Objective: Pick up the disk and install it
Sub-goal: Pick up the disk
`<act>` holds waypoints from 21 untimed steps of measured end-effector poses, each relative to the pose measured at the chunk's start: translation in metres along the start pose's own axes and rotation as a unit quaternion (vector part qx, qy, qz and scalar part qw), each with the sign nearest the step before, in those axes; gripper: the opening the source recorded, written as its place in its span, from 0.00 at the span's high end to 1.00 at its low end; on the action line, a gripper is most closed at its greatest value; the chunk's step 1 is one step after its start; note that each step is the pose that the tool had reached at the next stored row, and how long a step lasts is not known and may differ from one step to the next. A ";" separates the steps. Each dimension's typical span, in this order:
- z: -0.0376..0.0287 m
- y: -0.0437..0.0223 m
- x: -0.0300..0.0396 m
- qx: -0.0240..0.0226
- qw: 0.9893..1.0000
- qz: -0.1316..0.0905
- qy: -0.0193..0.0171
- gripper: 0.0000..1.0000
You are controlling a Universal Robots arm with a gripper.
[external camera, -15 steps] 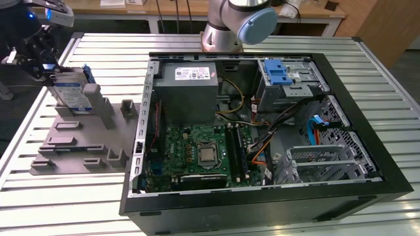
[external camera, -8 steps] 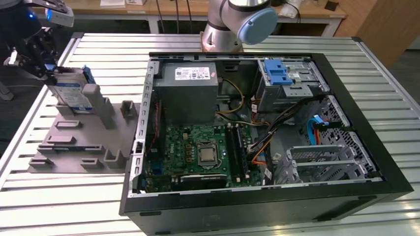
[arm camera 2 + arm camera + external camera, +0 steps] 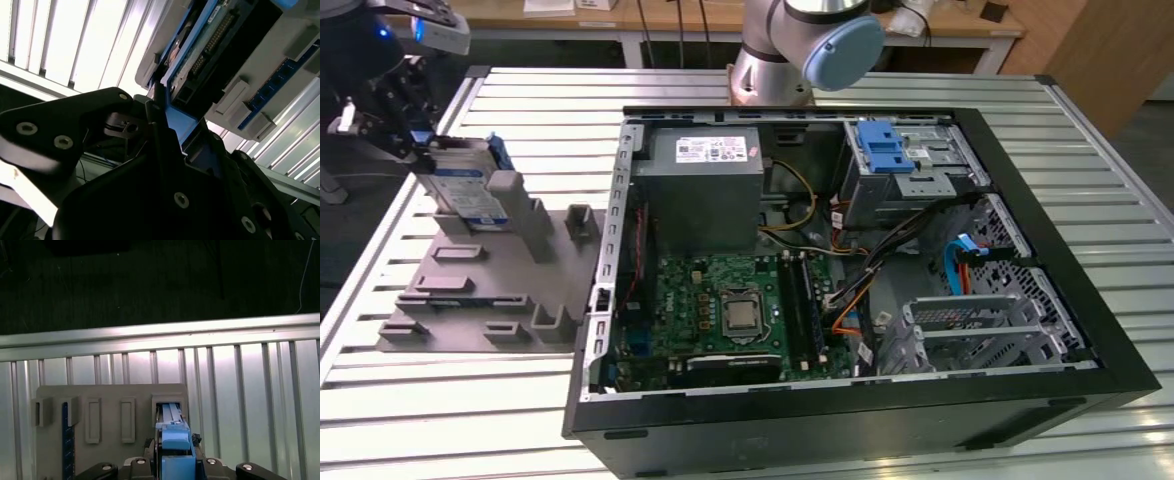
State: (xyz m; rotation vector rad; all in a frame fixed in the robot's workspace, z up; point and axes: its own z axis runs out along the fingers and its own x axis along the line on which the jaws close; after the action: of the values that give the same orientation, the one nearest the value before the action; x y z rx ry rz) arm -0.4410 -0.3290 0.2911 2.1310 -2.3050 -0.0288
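Blue plastic edges of the disk (image 3: pixel 464 188) are clamped by the fingers (image 3: pixel 161 120) of the gripper (image 3: pixel 430 152); it is judged rigid, weighty, shock-sensitive.

The disk (image 3: pixel 464 188) is a flat silver rectangular drive with a white-and-blue label on its broad face and a blue plastic bracket along its edges. It stands upright on one narrow edge in a slot of the grey holder (image 3: pixel 494 290) on the table (image 3: pixel 440 410), at the exterior view's left, well apart from the open computer case (image 3: pixel 854 390). The gripper (image 3: pixel 424 152) has its jaws closed on the top end. The second wrist view shows its circuit-board side and connector pins (image 3: pixel 210 37), and the first wrist view shows it edge-on (image 3: pixel 175 442).
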 end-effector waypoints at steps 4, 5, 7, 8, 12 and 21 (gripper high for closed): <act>0.0000 0.0001 0.0002 0.000 1.000 -0.024 0.000 0.63; -0.0001 0.0001 0.0002 0.000 1.000 -0.028 0.000 0.63; 0.0000 0.0001 0.0002 0.000 1.000 -0.029 0.000 0.63; 0.0000 0.0001 0.0003 0.000 1.000 -0.029 0.001 0.63; 0.0000 0.0001 0.0009 0.000 1.000 -0.029 0.002 0.63; 0.0000 0.0001 0.0010 0.000 1.000 -0.029 0.002 0.56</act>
State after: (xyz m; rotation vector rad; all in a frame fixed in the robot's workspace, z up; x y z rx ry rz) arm -0.4411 -0.3300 0.2911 2.1951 -2.2404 -0.0254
